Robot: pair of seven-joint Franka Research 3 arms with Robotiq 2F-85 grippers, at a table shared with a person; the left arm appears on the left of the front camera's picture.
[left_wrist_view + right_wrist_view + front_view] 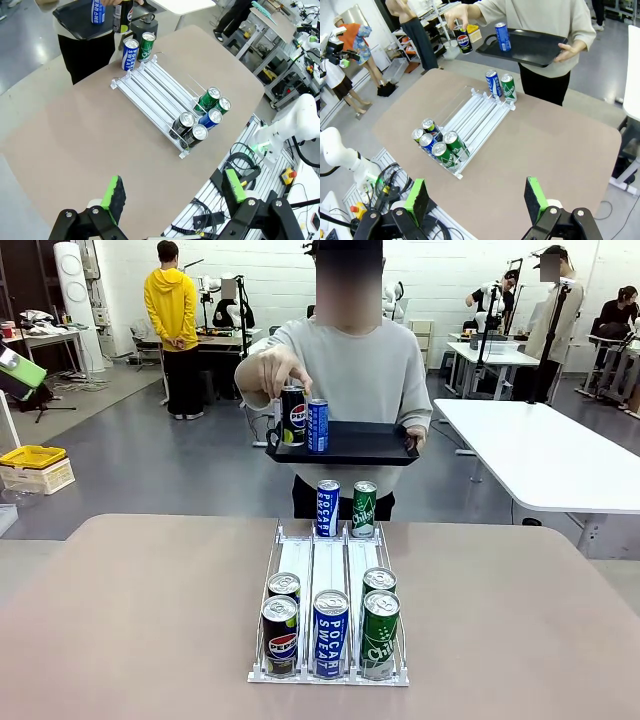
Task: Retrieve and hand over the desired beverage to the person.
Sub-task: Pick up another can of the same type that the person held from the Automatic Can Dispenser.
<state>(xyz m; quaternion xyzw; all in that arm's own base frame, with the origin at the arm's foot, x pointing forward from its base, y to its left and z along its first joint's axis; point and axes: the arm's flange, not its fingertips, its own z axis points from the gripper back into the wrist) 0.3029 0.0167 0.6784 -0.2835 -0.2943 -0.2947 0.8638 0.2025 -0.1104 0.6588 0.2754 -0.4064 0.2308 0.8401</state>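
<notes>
A clear slide rack (pixel 328 565) lies in the middle of the brown table. At its near end stand a Pepsi can (pixel 280 637), a Pocari Sweat can (pixel 330 633) and a green can (pixel 379 633), with two more cans behind them. At its far end stand a blue can (pixel 327 508) and a green can (pixel 364 508). Across the table, the person (pixel 350 370) holds a black tray (pixel 370 445) bearing a blue can (pixel 318 426) and grips a Pepsi can (pixel 293 417) over it. My left gripper (pixel 174 190) and right gripper (pixel 476 197) hover open and empty, high above the table's near side.
A white table (pixel 540 450) stands at the right behind the person. A yellow crate (pixel 35 465) sits on the floor at the left. Other people stand at benches farther back. Cables and an arm base (pixel 295 120) lie along my side of the table.
</notes>
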